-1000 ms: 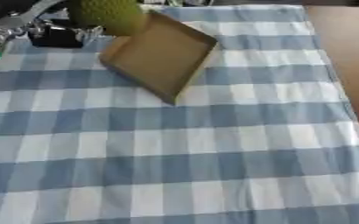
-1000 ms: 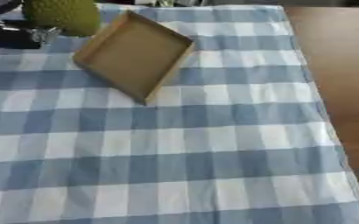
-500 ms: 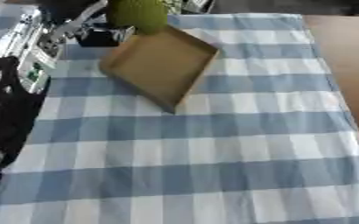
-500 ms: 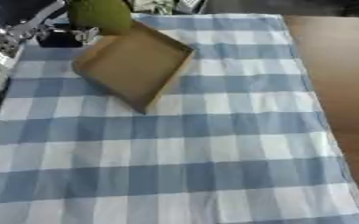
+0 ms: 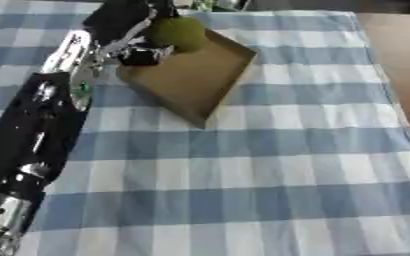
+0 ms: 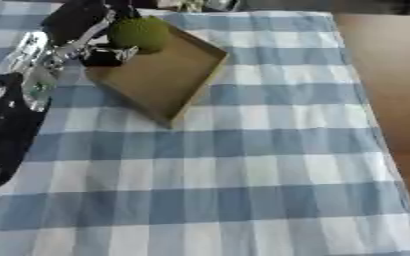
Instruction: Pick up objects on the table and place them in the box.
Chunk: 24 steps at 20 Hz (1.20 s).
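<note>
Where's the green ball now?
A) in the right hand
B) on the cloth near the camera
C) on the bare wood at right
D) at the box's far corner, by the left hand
D: the green ball sits over the box's far corner, against the left hand.

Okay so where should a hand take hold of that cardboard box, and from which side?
Take the cardboard box by its raised wall at the right corner, coming in from the right. It is a shallow open tray, so a rim can be pinched. The left hand and green ball crowd its far-left corner.
</note>
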Tool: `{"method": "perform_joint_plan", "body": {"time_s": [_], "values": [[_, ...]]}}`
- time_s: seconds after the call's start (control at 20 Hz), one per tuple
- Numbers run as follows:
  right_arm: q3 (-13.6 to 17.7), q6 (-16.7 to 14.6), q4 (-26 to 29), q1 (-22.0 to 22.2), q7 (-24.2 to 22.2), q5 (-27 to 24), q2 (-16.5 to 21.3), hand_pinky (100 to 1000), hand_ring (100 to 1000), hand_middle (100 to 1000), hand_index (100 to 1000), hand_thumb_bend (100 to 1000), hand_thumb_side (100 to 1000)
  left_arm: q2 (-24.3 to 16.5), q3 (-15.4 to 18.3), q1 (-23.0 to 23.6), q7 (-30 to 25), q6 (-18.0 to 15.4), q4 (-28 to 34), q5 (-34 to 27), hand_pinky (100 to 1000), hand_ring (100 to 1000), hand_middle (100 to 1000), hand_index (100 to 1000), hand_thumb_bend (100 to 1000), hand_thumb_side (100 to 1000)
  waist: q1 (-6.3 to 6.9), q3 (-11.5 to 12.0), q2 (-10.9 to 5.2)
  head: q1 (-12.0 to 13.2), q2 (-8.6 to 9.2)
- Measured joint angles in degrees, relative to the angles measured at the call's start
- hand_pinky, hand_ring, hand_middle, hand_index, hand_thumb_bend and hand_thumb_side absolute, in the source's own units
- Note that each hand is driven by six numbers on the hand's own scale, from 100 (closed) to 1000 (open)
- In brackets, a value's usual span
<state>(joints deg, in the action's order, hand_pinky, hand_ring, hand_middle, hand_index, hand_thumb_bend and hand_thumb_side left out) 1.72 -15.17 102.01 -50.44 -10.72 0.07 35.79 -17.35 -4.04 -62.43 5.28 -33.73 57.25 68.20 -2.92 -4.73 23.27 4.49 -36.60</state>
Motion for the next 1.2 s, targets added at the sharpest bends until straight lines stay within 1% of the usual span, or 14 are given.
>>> {"method": "perform_joint_plan", "body": {"time_s": [0.05, 0.1, 0.15, 0.35, 0.4, 0.45, 0.5, 0.55, 0.6, 0.65, 0.8, 0.9, 1.0, 1.2], "values": [[0.0, 0.06, 0.0, 0.0, -0.16, -0.07, -0.18, 842, 810, 757, 833, 100, 470, 0.29, 0.01, 0.01, -0.76, 0.05, -0.48, 0.1, 484, 394, 432, 588, 100, 100, -0.01, 0.0, 0.02, 0.0, 0.0], [0.0, 0.12, 0.0, 0.01, -0.33, -0.16, -0.3, 842, 810, 757, 833, 100, 448, 0.49, 0.0, 0.03, -1.59, 0.07, -0.9, 0.14, 490, 396, 431, 588, 100, 100, 0.0, 0.02, 0.03, 0.0, -0.01], [0.01, 0.18, 0.0, 0.03, -0.43, -0.19, -0.3, 842, 810, 757, 833, 100, 470, 0.72, -0.01, 0.08, -2.48, -0.01, -1.31, 0.13, 493, 398, 436, 592, 100, 100, 0.04, 0.08, 0.03, -0.01, -0.01], [0.04, 0.46, 0.0, 0.11, -0.75, -0.24, -0.42, 842, 810, 757, 832, 100, 470, 1.66, -0.06, 0.41, -5.9, -0.63, -1.81, -0.73, 516, 417, 457, 615, 100, 100, -0.05, 0.12, 0.06, -0.02, -0.01], [0.05, 0.51, 0.0, 0.13, -0.82, -0.27, -0.51, 842, 810, 757, 832, 100, 470, 1.88, -0.06, 0.41, -6.51, -0.73, -1.79, -1.05, 534, 432, 472, 634, 100, 100, -0.06, 0.12, 0.06, -0.02, -0.01], [0.05, 0.56, 0.0, 0.14, -0.87, -0.29, -0.7, 843, 810, 756, 832, 100, 470, 1.99, -0.07, 0.41, -6.94, -0.81, -1.76, -1.37, 574, 471, 512, 689, 100, 100, -0.07, 0.09, 0.06, -0.01, -0.01], [0.06, 0.58, 0.0, 0.17, -0.9, -0.36, -0.85, 843, 810, 756, 832, 100, 470, 2.14, -0.07, 0.41, -7.19, -0.87, -1.75, -1.58, 574, 471, 512, 689, 100, 100, -0.11, 0.09, 0.06, 0.0, -0.01], [0.07, 0.61, -0.01, 0.27, -0.93, -0.45, -0.86, 843, 810, 756, 832, 100, 470, 2.31, -0.08, 0.43, -7.34, -0.95, -1.74, -1.67, 635, 555, 595, 771, 171, 146, -0.18, 0.08, 0.06, 0.0, -0.01], [0.08, 0.66, -0.01, 0.41, -0.98, -0.5, -0.87, 843, 810, 756, 832, 100, 470, 2.4, -0.11, 0.48, -7.43, -1.01, -1.73, -1.65, 688, 635, 661, 820, 237, 242, -0.25, 0.08, 0.06, 0.0, -0.01], [0.16, 0.7, -0.01, 0.56, -1.03, -0.54, -0.87, 843, 810, 755, 832, 100, 470, 2.4, -0.16, 0.55, -7.6, -1.16, -1.73, -1.5, 730, 710, 715, 856, 285, 299, -0.27, 0.11, 0.06, 0.0, 0.0], [0.37, 0.8, -0.03, 0.63, -1.13, -0.65, -0.87, 843, 810, 755, 832, 100, 470, 2.39, -0.45, 0.93, -8.15, -1.7, -1.73, 0.06, 817, 816, 810, 913, 395, 423, -0.26, 0.2, 0.06, -0.04, 0.0], [0.38, 0.81, -0.04, 0.76, -1.14, -0.7, -0.87, 843, 810, 755, 832, 100, 470, 2.39, -0.46, 1.01, -8.14, -1.99, -1.7, 1.53, 840, 842, 835, 928, 420, 451, -0.29, 0.33, 0.06, -0.09, 0.0], [0.39, 0.81, -0.17, 0.99, -1.15, -0.71, -0.87, 843, 811, 755, 832, 100, 470, 2.38, -0.44, 1.09, -7.66, -2.05, -1.54, 2.7, 869, 867, 856, 942, 477, 499, -0.3, 0.44, 0.05, -0.13, 0.0], [0.39, 0.7, -0.38, 1.08, -1.29, -0.71, -0.87, 843, 811, 755, 832, 100, 470, 2.29, 0.01, 1.09, -5.55, -0.43, -0.46, 3.86, 871, 869, 853, 936, 497, 506, -0.3, 0.57, -0.07, -0.46, 0.0]]}}
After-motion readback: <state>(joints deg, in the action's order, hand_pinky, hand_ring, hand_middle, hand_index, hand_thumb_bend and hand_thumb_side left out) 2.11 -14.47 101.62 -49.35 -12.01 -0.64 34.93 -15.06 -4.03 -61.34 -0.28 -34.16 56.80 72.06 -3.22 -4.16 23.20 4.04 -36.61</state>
